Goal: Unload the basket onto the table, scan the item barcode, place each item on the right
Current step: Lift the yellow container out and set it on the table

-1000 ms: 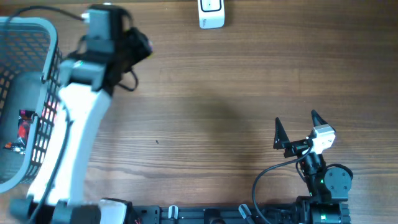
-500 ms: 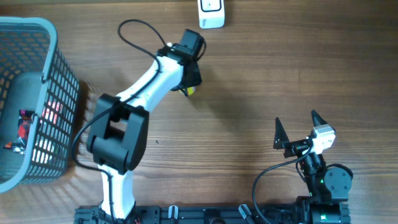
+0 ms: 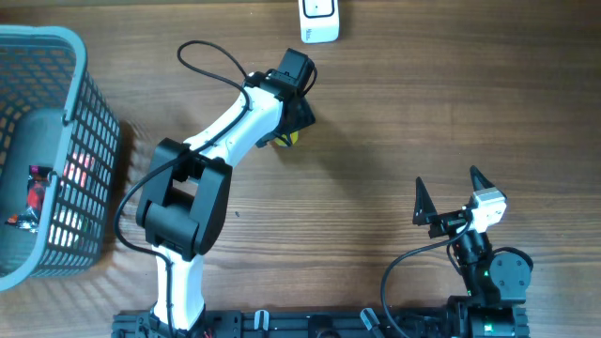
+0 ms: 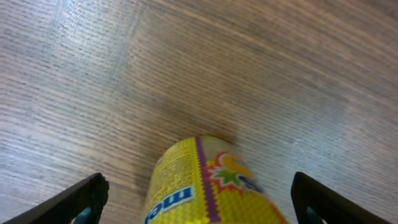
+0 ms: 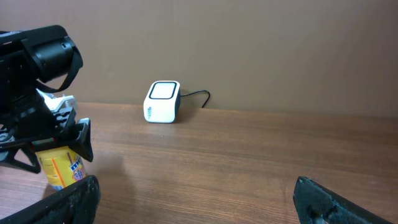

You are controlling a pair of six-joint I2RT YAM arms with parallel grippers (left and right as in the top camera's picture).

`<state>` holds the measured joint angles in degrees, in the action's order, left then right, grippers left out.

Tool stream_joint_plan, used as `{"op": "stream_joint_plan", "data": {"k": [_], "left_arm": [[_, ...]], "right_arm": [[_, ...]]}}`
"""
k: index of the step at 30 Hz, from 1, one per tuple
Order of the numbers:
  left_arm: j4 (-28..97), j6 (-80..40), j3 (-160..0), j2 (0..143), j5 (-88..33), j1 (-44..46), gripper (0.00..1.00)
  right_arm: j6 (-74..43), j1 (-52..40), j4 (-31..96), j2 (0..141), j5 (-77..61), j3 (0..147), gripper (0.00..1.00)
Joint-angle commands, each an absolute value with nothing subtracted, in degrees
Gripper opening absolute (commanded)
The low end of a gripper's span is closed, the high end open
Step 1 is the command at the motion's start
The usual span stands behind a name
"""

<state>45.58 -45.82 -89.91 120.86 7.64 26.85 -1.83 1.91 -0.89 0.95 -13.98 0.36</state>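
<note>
Now the yellow can (image 5: pixel 60 167) stands upright on the counter (image 3: pixel 423 113) near the white scanner (image 3: pixel 318 21), probably set down so that its barcode can face the scanner. The left hand (image 4: pixel 199 193) straddles it with jaws wide apart, gripping nothing, whereas nearly two seconds earlier they were closed on the can. The right hand (image 3: pixel 448 184) rests open and empty.

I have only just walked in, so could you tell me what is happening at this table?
The left gripper sits over a yellow container that appears to stand upright on the table. Its fingers are spread wide on either side and are not gripping it. The white barcode scanner is a little beyond, at the table's far edge. The right gripper rests open near its base, holding nothing.
</note>
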Motion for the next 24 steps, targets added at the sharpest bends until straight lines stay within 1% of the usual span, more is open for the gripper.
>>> {"op": "stream_joint_plan", "data": {"k": [1,3,10,14,16,17,21,24], "left_arm": [[46.13,-45.23,-90.02,120.84,8.43,26.89,0.95],[46.35,-43.03,-90.02,118.48,8.45,26.92,1.0],[49.67,-40.45,-90.02,104.36,7.73,26.92,1.0],[50.22,-34.09,-90.04,93.1,2.15,26.92,1.0],[50.02,-31.51,-90.04,87.42,2.5,26.87,1.0],[49.69,-30.26,-90.04,84.53,3.73,26.76,1.0],[49.6,-30.04,-91.9,72.05,18.85,23.62,1.0],[49.63,-30.24,-94.7,65.08,28.56,16.12,1.0]], "right_arm": [[-1.58,1.67,-1.19,0.8,-14.68,0.3,1.0],[-1.56,1.67,-1.19,0.8,-14.68,0.3,1.0],[-1.56,1.67,-1.19,0.8,-14.7,0.3,1.0],[-1.58,1.67,-1.19,0.8,-14.68,0.3,1.0],[-1.58,1.67,-1.19,0.8,-14.68,0.3,1.0],[-1.58,1.67,-1.19,0.8,-14.68,0.3,1.0],[-1.58,1.67,-1.19,0.8,-14.7,0.3,1.0],[-1.56,1.67,-1.19,0.8,-14.68,0.3,1.0]]}}
